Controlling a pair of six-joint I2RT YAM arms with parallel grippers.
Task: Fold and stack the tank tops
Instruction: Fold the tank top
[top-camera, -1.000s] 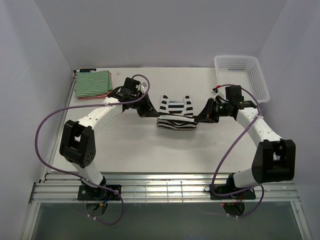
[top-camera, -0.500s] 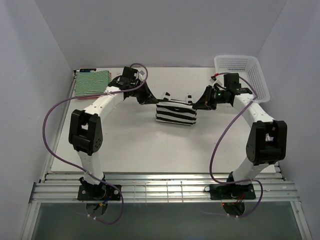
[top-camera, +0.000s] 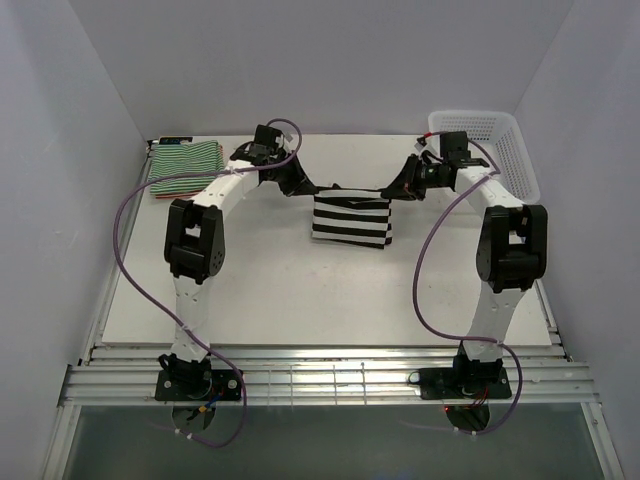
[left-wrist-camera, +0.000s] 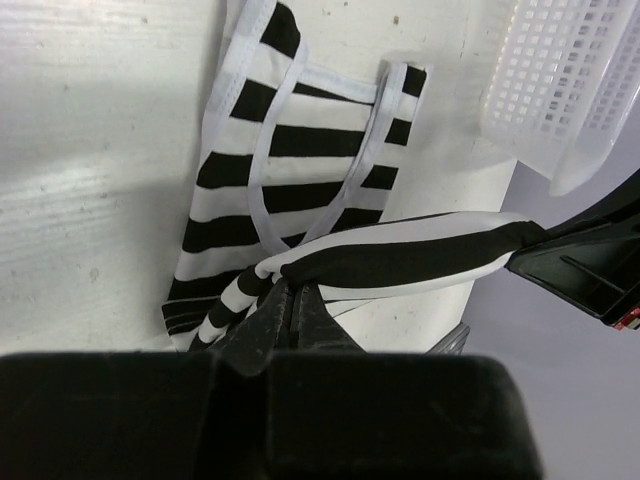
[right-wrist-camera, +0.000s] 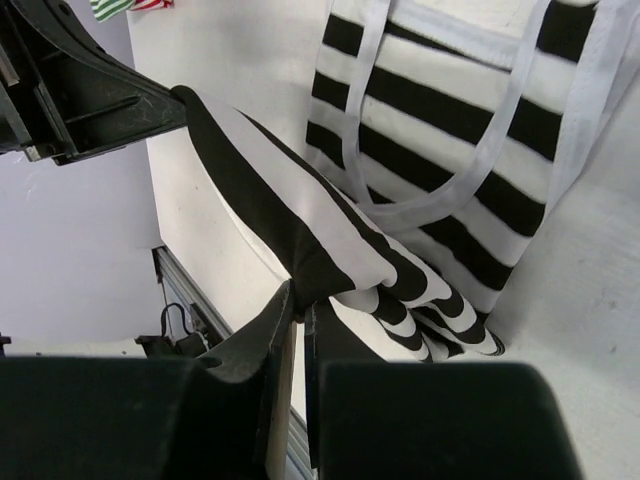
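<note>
Left hand (top-camera: 298, 187) and right hand (top-camera: 406, 190) are each pinching shut on one end of the black-and-white tank top (top-camera: 350, 220), stretching it over the worktop (top-camera: 260, 290) middle. I'm judging this as mid-fold, next lowering the held edge evenly onto the flat half.

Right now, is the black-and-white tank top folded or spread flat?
Partly folded: the tank top is doubled over, its folded edge stretched taut between the left gripper and right gripper.

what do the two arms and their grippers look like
Both the left arm and right arm have white links with bulky black joint housings. A thin purple cable loops loosely alongside each. The left gripper and right gripper are black, with narrow flat fingers.
</note>
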